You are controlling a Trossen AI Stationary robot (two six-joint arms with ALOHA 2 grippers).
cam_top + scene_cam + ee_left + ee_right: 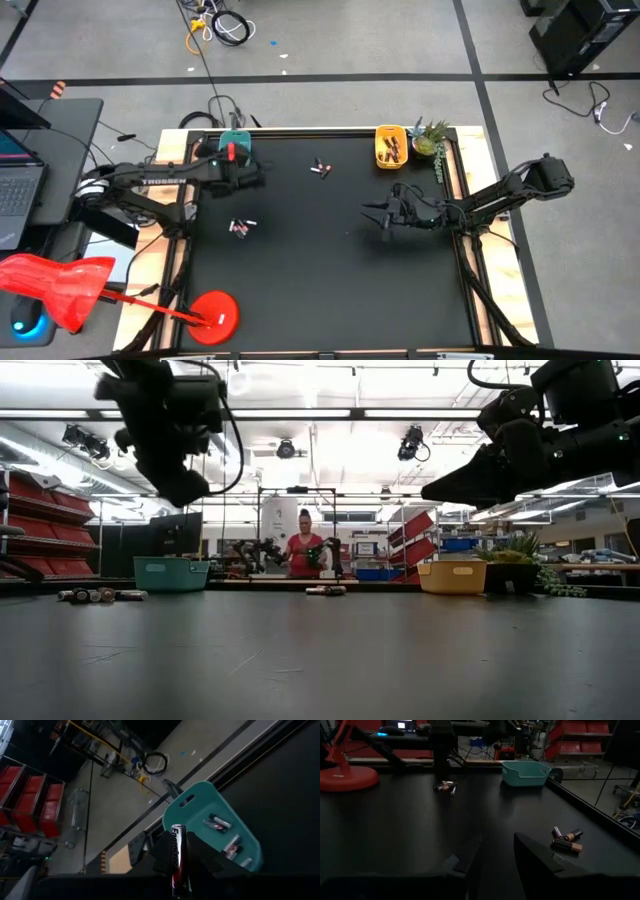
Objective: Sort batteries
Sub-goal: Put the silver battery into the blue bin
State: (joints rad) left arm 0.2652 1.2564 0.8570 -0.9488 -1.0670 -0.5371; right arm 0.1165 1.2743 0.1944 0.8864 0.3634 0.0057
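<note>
My left gripper (238, 160) hovers at the near side of the teal tray (237, 140), shut on a dark battery (178, 857). The tray (215, 827) holds several batteries. Loose batteries lie on the black mat in two small groups, one (242, 227) near the left arm and one (320, 168) toward the far edge. The yellow tray (390, 146) at the far right also holds batteries. My right gripper (385, 215) hangs open above the mat, right of centre, with nothing between its fingers (470, 857). My left gripper pinches the dark battery between its two fingers (162, 855), which lie along the battery's sides. One end (178, 831) sticks out past the fingertips toward the teal tray. The battery is lifted clear of the table.
A red lamp's round base (215, 312) stands at the near left of the mat. A small plant (430, 140) sits beside the yellow tray. A laptop (20, 190) is off the table's left. A person (305, 555) stands in the room beyond.
</note>
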